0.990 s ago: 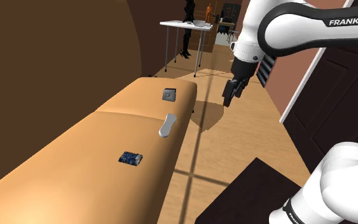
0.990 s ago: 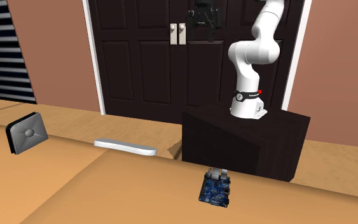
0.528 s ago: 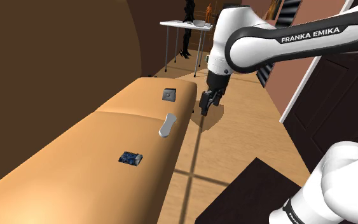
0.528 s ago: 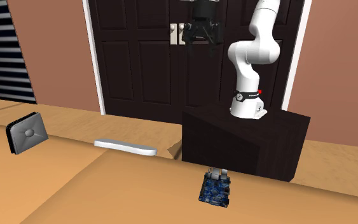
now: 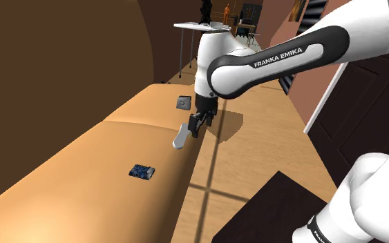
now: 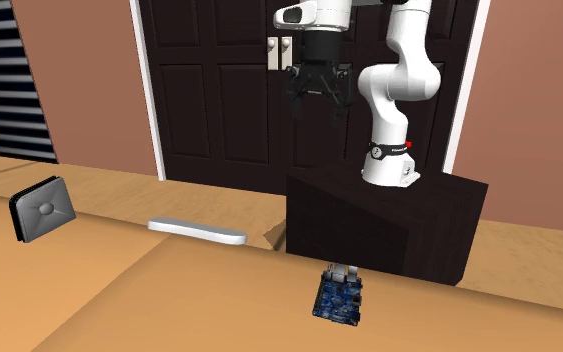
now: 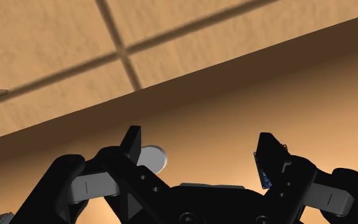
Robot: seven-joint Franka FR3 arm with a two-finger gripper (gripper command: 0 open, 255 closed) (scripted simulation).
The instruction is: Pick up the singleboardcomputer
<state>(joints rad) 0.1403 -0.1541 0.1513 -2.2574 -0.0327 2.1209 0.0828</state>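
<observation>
The single-board computer (image 5: 141,171) is a small blue board lying flat on the tan padded bench (image 5: 96,159), towards the near end. In the second exterior view the single-board computer (image 6: 339,297) lies close in front of the dark stand (image 6: 389,220). My gripper (image 5: 194,128) hangs open above the bench's edge, between a white elongated object (image 5: 180,137) and the board. From the second exterior view the gripper (image 6: 317,105) is high above the bench with nothing between its fingers. In the wrist view the gripper (image 7: 199,149) stands open, and a blue sliver of the board (image 7: 260,170) peeks past one finger (image 7: 269,149).
A grey square device (image 5: 183,103) stands at the bench's far end, and the same grey device (image 6: 42,210) and the white object (image 6: 197,229) lie along the bench. Wooden floor (image 5: 255,145) runs beside the bench. A white table (image 5: 200,27) stands far back. Dark double doors (image 6: 229,100) rise behind the arm.
The arm has swung towards the shoulder view's left and lowered, carrying the gripper from over the floor to the bench's edge, between the white object and the board. The fingers have stayed open.
</observation>
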